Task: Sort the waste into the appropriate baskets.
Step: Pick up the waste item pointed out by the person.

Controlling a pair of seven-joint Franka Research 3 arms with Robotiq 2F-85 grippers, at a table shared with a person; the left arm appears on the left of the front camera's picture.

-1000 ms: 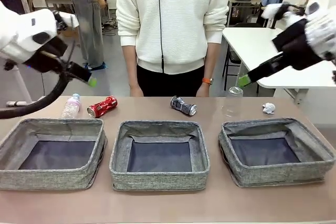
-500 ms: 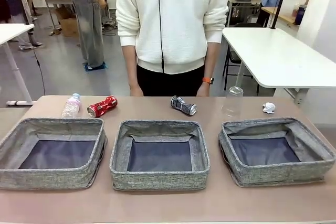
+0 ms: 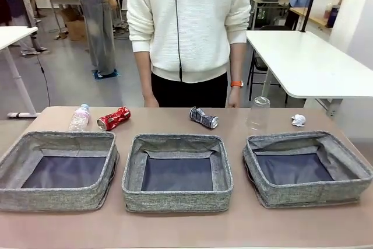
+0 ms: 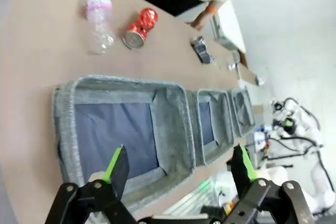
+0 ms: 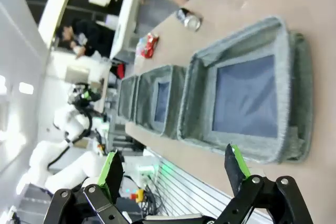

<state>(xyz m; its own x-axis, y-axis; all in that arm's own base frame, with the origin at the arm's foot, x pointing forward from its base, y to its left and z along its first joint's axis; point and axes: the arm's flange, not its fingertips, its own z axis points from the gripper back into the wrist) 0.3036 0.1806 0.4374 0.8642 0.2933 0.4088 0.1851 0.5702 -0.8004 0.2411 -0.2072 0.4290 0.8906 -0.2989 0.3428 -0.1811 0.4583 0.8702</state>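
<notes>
Three grey woven baskets stand in a row: left (image 3: 55,197), middle (image 3: 176,201), right (image 3: 315,193), all with bare dark bottoms. Behind them the waste lies along the table's far side: a clear bottle (image 3: 78,118), a crushed red can (image 3: 113,118), a black-and-silver can (image 3: 203,117), a clear cup (image 3: 258,112) and a white paper wad (image 3: 298,120). My left gripper (image 4: 179,161) hangs open high on the near side of the left basket (image 4: 65,129), holding nothing. My right gripper (image 5: 173,163) is open on the near side of the right basket (image 5: 296,93), also with nothing in it.
A person in a white sweater (image 3: 189,21) stands at the table's far edge, hands hanging by the edge behind the cans. A white table (image 3: 303,62) stands beyond at the right. Bare tabletop runs in front of the baskets.
One second ago both arms were raised at the sides of the front view; they have since left that picture. The waste and the baskets have not moved.
</notes>
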